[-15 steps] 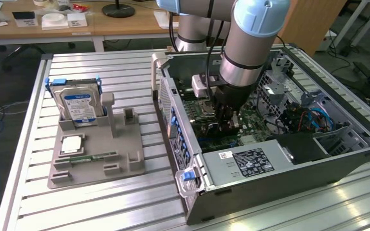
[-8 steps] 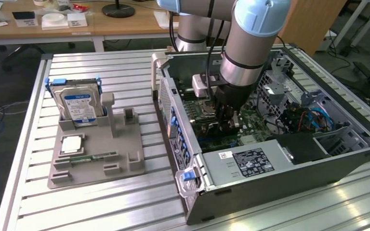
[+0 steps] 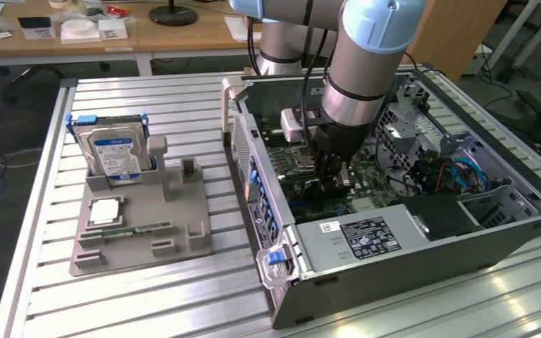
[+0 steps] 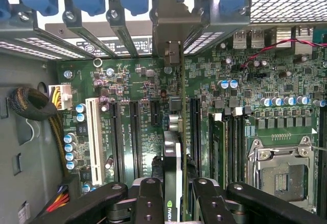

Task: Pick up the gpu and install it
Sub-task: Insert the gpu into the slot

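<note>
Wrist view: gripper jaws clamped on the gpu, edge-on over the motherboard, long axis toward the rear slots, bracket end there. Exterior view: reaching down into the open case; on the exterior view's left, grey tray with 1 upright hard drive and 1 RAM stick.

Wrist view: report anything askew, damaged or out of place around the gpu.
Nothing stands out. The gpu, held in the gripper, stands edge-on and parallel to the motherboard slots; nothing looks loose or damaged.
</note>
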